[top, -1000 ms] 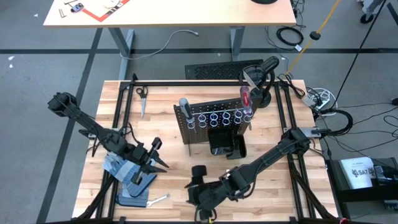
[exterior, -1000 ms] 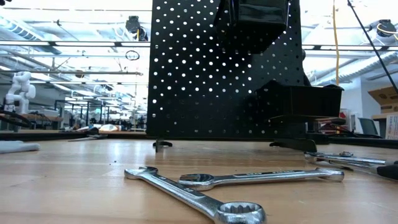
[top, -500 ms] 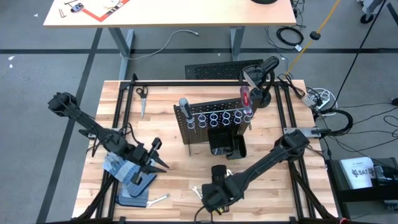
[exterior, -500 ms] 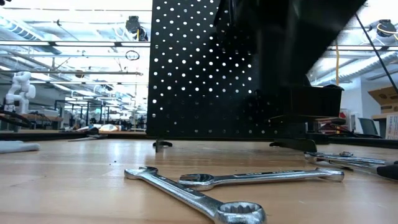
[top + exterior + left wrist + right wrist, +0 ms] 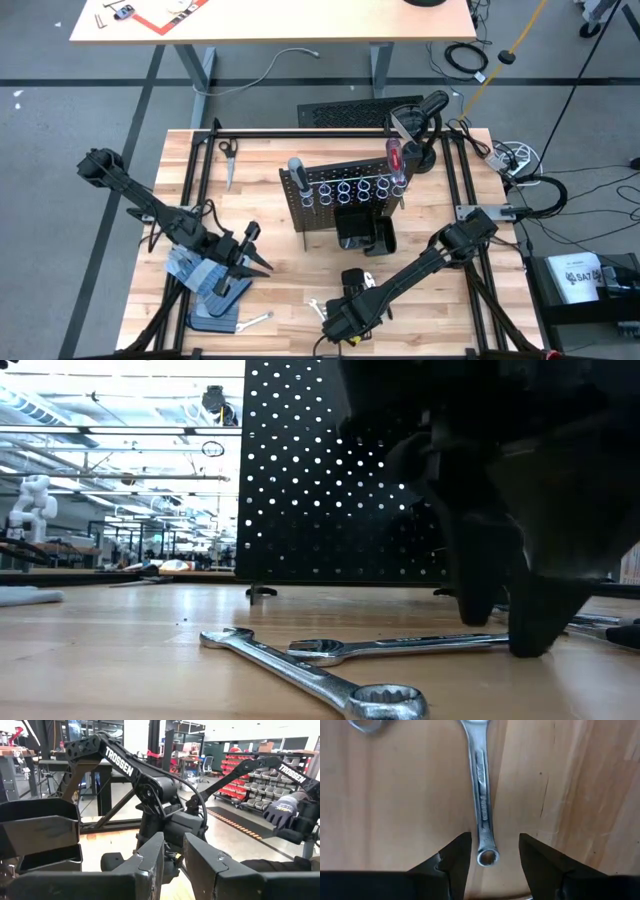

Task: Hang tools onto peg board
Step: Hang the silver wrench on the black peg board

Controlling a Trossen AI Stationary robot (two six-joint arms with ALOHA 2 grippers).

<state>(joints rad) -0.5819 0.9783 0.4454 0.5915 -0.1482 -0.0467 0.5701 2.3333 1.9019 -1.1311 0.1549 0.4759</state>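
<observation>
Wrench (image 5: 481,795) is straddled at its ring end by the right gripper (image 5: 491,857), fingers parted, nothing gripped; left gripper (image 5: 262,268) is parked, grip unclear.

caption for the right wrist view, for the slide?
Right gripper open, fingers straddling the ring end of a silver wrench lying on the wooden table.

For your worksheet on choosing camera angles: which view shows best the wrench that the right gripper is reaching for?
The right wrist view: the wrench lies lengthwise between the open right gripper fingers, ring end nearest. The low view shows it side-on, partly behind the gripper. The high view shows only a sliver. The left wrist view misses it.
</observation>
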